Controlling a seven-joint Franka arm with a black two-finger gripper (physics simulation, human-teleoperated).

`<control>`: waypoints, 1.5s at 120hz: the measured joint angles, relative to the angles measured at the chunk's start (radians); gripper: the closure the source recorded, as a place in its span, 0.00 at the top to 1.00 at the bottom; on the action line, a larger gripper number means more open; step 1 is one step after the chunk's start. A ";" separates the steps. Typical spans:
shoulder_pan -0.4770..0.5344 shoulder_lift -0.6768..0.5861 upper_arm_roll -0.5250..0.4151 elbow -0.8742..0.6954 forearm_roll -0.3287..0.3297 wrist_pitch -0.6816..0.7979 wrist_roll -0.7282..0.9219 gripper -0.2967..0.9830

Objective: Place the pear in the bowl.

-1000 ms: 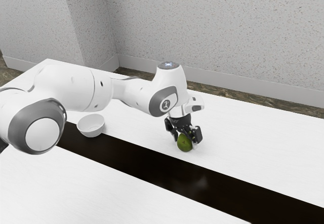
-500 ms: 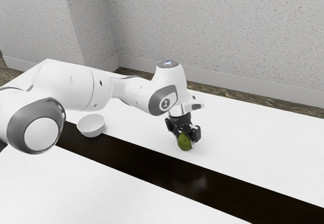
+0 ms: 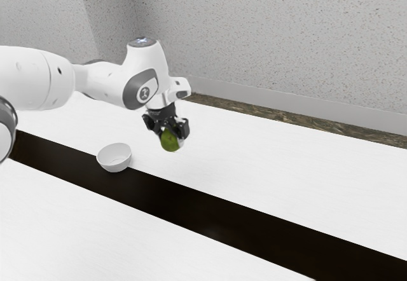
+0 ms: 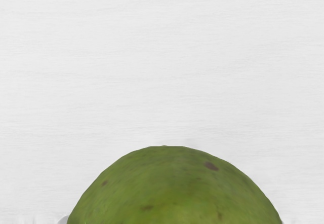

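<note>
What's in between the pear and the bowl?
Just air above a bare stretch of white table. The exterior view shows it, with the pear in the gripper and the bowl beyond.

the exterior view is brightly and evenly lit. the flat white tabletop [image 3: 299, 185] looks almost washed out, its grain faint, while the long black strip [image 3: 152, 195] swallows light except for a dim, soft glow near its middle. on the speckled grey wall [image 3: 267, 33], a recessed face at the exterior view's left falls darker. gentle shading rounds the small white bowl [image 3: 115, 161]. in the wrist view, soft light models the mottled green pear [image 4: 174, 188].
</note>
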 joint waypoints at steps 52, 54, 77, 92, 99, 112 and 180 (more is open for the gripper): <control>0.269 -0.050 0.017 -0.059 -0.010 -0.010 -0.006 0.54; 0.275 -0.042 0.016 -0.052 -0.011 -0.010 -0.006 0.54; 0.336 0.089 -0.008 0.082 -0.029 -0.013 0.009 0.56; 0.340 0.133 -0.023 0.114 -0.037 -0.014 0.019 0.56; 0.334 0.123 -0.025 0.105 -0.039 -0.013 0.022 0.56; 0.333 0.089 -0.026 0.050 -0.049 -0.009 0.028 0.57; 0.248 -0.133 -0.019 -0.038 -0.063 -0.034 0.055 0.74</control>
